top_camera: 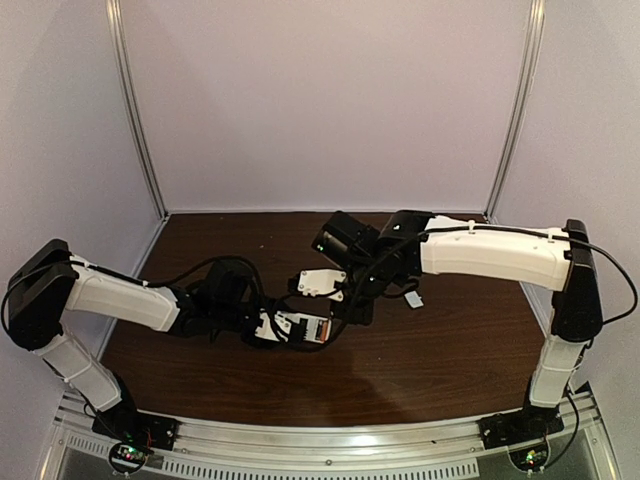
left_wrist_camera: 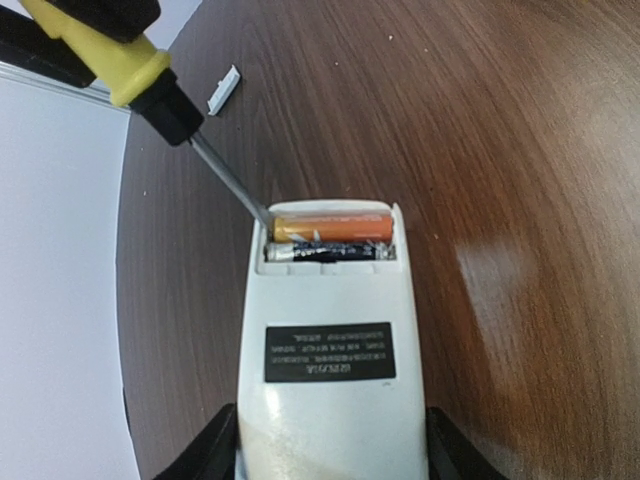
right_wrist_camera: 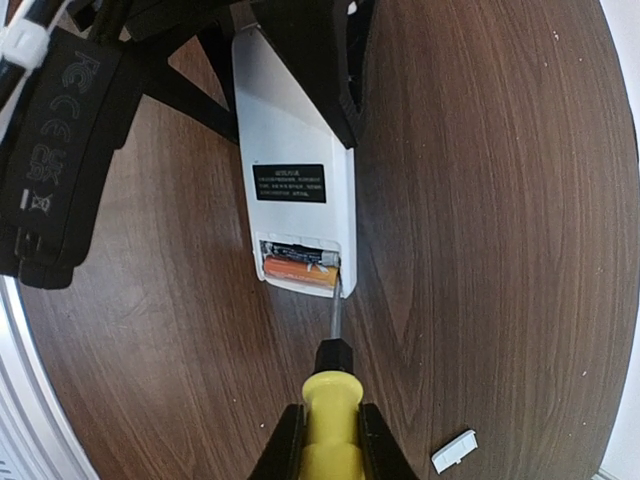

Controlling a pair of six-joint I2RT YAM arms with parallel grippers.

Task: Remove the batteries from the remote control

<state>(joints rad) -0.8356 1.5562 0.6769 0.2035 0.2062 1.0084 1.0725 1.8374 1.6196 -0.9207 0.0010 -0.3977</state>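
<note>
Left jaws gripping the remote control (left_wrist_camera: 330,390), right jaws the screwdriver (right_wrist_camera: 330,405), we are risking its tip slipping off the batteries (left_wrist_camera: 330,224).

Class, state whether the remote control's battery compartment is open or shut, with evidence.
Open. Both batteries lie exposed in the remote control; the white cover piece rests apart on the table.

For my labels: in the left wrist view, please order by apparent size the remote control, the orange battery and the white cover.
1. remote control: largest
2. orange battery
3. white cover: smallest, but it lies farther away
</note>
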